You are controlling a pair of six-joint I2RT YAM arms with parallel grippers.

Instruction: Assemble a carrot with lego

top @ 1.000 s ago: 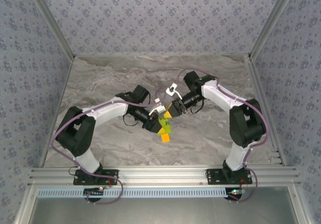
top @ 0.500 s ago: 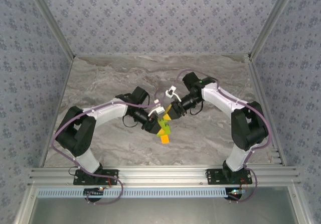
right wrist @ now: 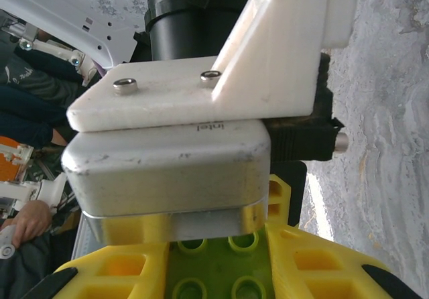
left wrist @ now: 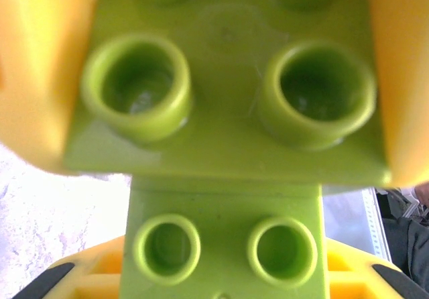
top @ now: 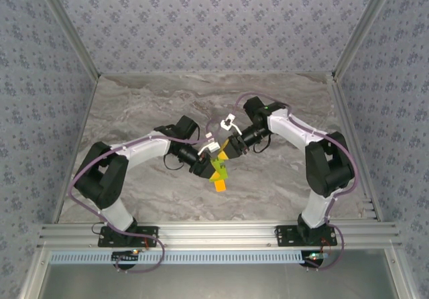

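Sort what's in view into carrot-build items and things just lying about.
Job: lime-green studded plastic bricks, gripped by both grippers; orange square plastic brick just below them; left gripper; right gripper.
Just there: grey marbled tabletop; aluminium frame rail; patterned walls.

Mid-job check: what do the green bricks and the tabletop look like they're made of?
Green bricks: smooth, glossy moulded plastic, judging by the soft highlights on the hollow round studs.
Tabletop: looks like grey veined marble with a dull finish. It could equally be a printed laminate; the pictures leave that open.
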